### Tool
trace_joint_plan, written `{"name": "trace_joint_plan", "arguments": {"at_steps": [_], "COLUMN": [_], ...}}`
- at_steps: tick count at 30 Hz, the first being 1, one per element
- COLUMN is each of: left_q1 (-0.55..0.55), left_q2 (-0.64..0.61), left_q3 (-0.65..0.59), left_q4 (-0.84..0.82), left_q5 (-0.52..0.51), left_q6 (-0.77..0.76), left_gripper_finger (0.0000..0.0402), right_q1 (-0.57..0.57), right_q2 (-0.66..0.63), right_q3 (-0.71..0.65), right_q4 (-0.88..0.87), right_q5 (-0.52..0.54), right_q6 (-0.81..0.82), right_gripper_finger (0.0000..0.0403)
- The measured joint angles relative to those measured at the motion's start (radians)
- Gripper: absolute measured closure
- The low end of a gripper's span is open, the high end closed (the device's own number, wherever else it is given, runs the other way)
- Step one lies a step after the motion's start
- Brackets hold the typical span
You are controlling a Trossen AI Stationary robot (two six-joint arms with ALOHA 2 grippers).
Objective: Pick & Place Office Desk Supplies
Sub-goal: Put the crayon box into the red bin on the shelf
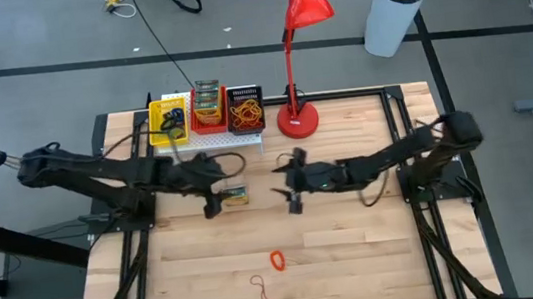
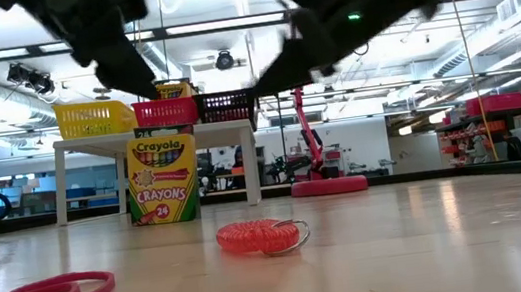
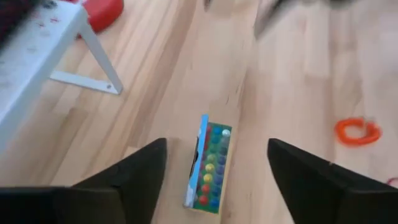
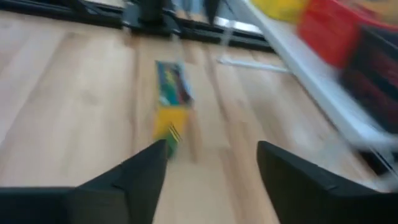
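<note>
Both my grippers spread and empty above a standing crayon box.

My left gripper [image 1: 214,204] hangs with fingers [image 3: 134,180] parted just over the crayon box [image 1: 236,195], which stands upright on the table [image 1: 360,260] in front of the white rack [image 1: 207,141]. My right gripper [image 1: 292,195], likewise released, faces it nearby. An orange coil [image 1: 278,261] and a red band [image 1: 266,292] lie nearer the table's front edge.

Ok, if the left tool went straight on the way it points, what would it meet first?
Probably the green-and-yellow cardboard crayon box, standing on the wooden table between the left tool's open fingers; depth is unclear.
</note>
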Motion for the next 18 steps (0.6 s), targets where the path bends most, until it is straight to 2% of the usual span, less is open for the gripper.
{"name": "trace_joint_plan", "arguments": {"at_steps": [4,9,18], "left_q1": [0.012,0.038,0.046], "left_q2": [0.146,0.287,0.404], "left_q3": [0.098,0.181,0.203], "left_q4": [-0.094,-0.145,-0.181], "left_q5": [0.012,0.068,0.099], "left_q6": [0.020,0.060,0.110], "left_gripper_finger": [0.0091,0.0086,0.0102], "right_q1": [-0.003,-0.002,-0.003], "right_q2": [-0.137,-0.266,-0.347], "right_q3": [-0.137,-0.237,-0.285], "right_q4": [0.032,0.038,0.038], "right_q5": [0.038,0.064,0.064], "right_q6": [0.064,0.069,0.059], "right_gripper_finger": [0.0202,0.0254,0.0295]}}
